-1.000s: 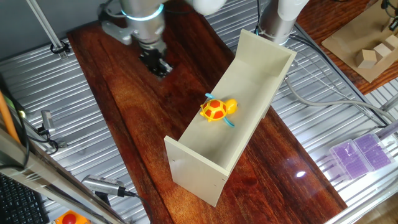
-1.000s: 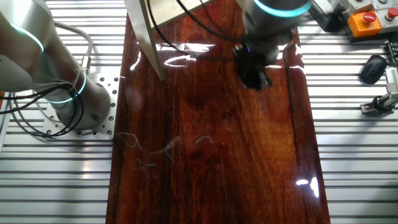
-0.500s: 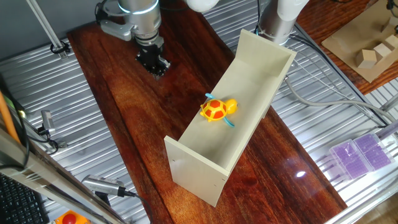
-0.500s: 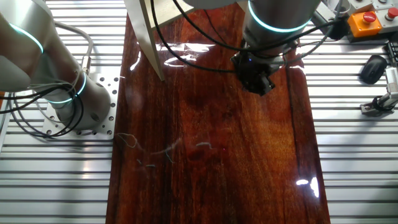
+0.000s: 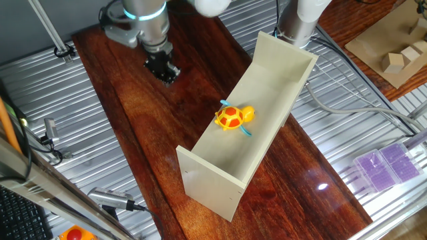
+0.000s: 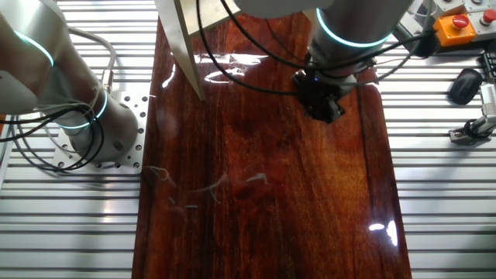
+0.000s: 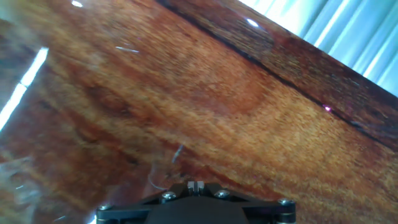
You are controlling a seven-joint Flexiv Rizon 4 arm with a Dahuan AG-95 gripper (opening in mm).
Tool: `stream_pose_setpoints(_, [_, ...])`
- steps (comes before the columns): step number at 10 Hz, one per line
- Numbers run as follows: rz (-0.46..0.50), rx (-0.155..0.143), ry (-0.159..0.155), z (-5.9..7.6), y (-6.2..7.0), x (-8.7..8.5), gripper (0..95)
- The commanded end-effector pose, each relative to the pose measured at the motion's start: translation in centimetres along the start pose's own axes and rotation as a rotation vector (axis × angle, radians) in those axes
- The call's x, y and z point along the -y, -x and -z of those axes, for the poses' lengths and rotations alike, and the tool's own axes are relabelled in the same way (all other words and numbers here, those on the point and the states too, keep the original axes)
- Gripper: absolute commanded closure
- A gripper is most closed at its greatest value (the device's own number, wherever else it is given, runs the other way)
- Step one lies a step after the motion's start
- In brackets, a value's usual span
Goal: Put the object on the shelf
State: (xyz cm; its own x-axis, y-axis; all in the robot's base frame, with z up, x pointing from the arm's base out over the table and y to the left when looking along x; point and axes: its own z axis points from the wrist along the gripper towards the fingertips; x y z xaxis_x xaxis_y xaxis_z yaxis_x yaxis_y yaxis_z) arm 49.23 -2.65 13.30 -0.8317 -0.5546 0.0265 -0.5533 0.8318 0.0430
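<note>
Resting inside the shelf [image 5: 270, 93], the turtle [image 5: 233, 118] lies well apart from the gripper [image 5: 164, 69]; finger spread unreadable.

We saw a dark, glossy wooden table [image 5: 140, 153] set over ribbed metal decking [image 5: 347, 147]. The cream-white shelf [image 5: 270, 113] stood directly on it, running diagonally. A few thin pale strands, perhaps threads [image 6: 205, 188], lay on the wood.
</note>
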Motion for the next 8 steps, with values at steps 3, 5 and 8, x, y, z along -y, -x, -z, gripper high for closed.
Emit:
stream_pose_setpoints(3, [-0.09,-0.009,-0.027,-1.83,0.09,0.5,95.0])
stream_pose_setpoints(5, [-0.136,-0.005,-0.026,-1.86,0.14,0.46,95.0])
stream_pose_setpoints(8, [-0.134,-0.009,-0.025,-1.87,0.15,0.45,95.0])
